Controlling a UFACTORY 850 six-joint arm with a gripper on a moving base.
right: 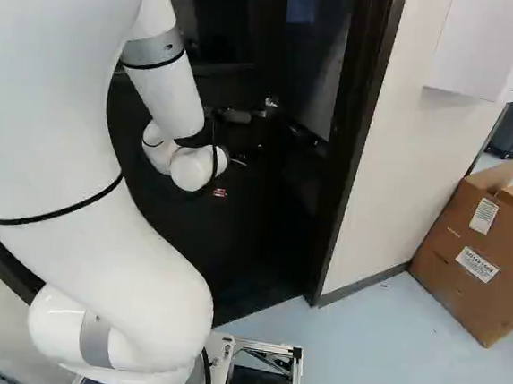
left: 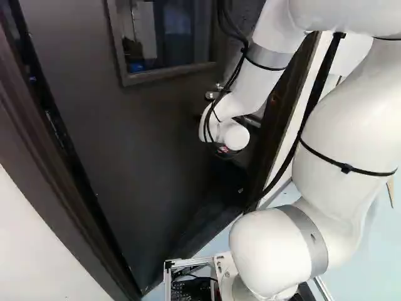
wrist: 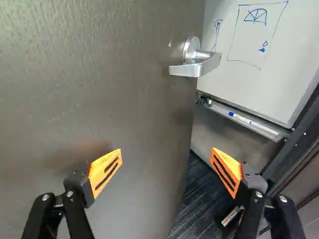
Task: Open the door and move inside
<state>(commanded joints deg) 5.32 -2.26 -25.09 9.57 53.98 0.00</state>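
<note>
"Two orange pads (wrist: 106, 172) are standing well apart in the wrist view. Is the gripper (right: 220, 192) grasping something?"

"It's gaping, fully released."

"And where is the door (left: 144, 125) standing?"

"It's spreading from nine to twelve o'clock in the left base view, and it's hanging ajar. Taking twelve as straight ahead of the gripper, its lever handle (wrist: 197, 68) is jutting out between twelve and one, apart from the pads."

"What's showing past its edge?"

"A whiteboard (wrist: 254, 84) is facing us at one o'clock, a marker (wrist: 241, 118) is lying on its tray at two, and striped carpet (wrist: 197, 199) is showing at four."

"Is the gripper touching the door?"

"It's blending into the dark in the right base view, so I'm perhaps misjudging, but it's hanging near. A cardboard box (right: 471, 256) is sitting at three o'clock there."
</note>
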